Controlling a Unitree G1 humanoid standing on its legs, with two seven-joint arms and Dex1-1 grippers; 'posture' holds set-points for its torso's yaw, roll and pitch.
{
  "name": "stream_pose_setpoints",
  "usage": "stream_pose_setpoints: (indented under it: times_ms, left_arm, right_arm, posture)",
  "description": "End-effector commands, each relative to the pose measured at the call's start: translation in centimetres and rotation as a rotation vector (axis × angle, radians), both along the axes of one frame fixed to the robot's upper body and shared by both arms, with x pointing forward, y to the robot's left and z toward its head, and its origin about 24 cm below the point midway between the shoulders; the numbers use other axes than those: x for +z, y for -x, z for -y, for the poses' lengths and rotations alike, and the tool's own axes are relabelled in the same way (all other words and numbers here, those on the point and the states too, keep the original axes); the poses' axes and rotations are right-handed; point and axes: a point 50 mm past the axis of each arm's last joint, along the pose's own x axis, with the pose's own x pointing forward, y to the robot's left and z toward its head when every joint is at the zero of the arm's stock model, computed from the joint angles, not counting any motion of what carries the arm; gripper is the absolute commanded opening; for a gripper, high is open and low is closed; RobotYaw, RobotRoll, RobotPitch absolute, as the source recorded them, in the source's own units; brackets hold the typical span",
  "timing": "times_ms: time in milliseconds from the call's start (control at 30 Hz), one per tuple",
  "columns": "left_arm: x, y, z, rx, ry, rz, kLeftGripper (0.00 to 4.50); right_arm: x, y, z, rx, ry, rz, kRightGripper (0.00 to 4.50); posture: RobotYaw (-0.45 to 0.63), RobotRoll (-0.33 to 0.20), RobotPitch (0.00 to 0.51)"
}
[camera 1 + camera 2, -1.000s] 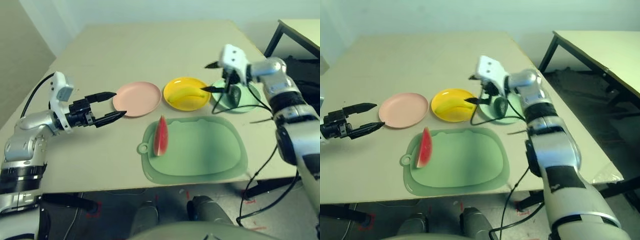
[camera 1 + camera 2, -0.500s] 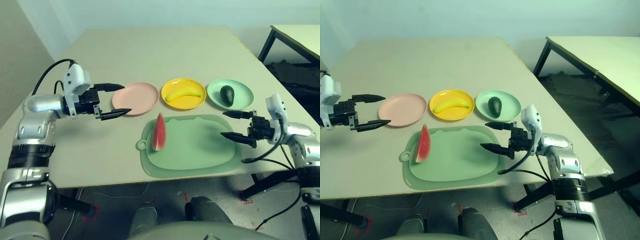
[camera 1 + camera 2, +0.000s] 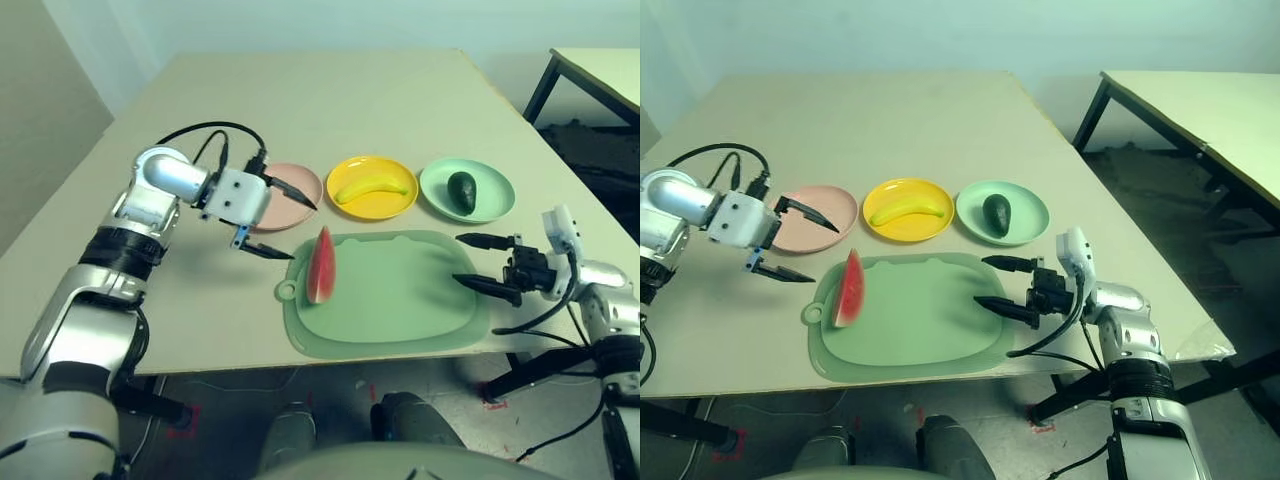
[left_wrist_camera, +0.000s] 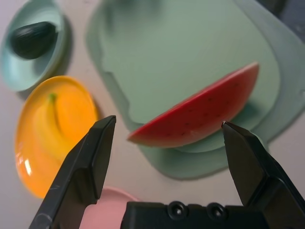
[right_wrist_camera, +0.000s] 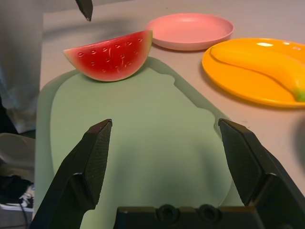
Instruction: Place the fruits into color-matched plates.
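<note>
A red watermelon wedge (image 3: 321, 266) stands on the left part of the green cutting mat (image 3: 400, 300). The yellow banana (image 3: 372, 187) lies in the yellow plate (image 3: 351, 204). The dark avocado (image 3: 461, 191) rests in the mint green plate (image 3: 494, 204). The pink plate (image 3: 305, 196) holds nothing. My left gripper (image 3: 282, 217) is open, just left of the wedge and over the pink plate's near edge, its fingers pointing at the wedge (image 4: 200, 113). My right gripper (image 3: 477, 262) is open and empty at the mat's right edge.
The three plates stand in a row behind the mat. A black cable (image 3: 190, 140) loops off my left arm. A second table (image 3: 1200, 110) stands to the right, beyond the table's right edge.
My left gripper has swung right and down from beside the pink plate to just left of the watermelon. The right gripper has moved down from over the mint green plate to the mat's right edge.
</note>
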Motion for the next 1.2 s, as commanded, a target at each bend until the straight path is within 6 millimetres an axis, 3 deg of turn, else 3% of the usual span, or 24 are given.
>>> stream_pose_setpoints:
  times_ms: [33,367,600,1200]
  left_arm:
    - [-0.7,-0.1,0.9,-0.079,-0.075,-0.008,4.50]
    - [-1.8,-1.2,3.5,-0.196,-0.151,0.015,4.50]
    - [-3.1,-0.9,3.3,-0.215,-0.210,-0.019,4.50]
    - [-6.0,-0.5,2.7,-0.181,-0.303,-0.126,4.50]
  right_arm:
    - [-0.3,0.4,-0.1,-0.018,-0.008,0.013,4.48]
    - [-0.7,1.4,-0.4,-0.063,-0.016,0.015,4.48]
    - [-1.0,2.6,-0.1,-0.079,-0.008,-0.002,4.48]
    - [-0.3,2.5,-0.5,-0.050,-0.001,0.027,4.48]
  posture:
    - [-0.18,0.000,0.031]
    - [-0.22,0.000,0.021]
    - [-0.25,0.000,0.013]
    - [-0.25,0.000,0.011]
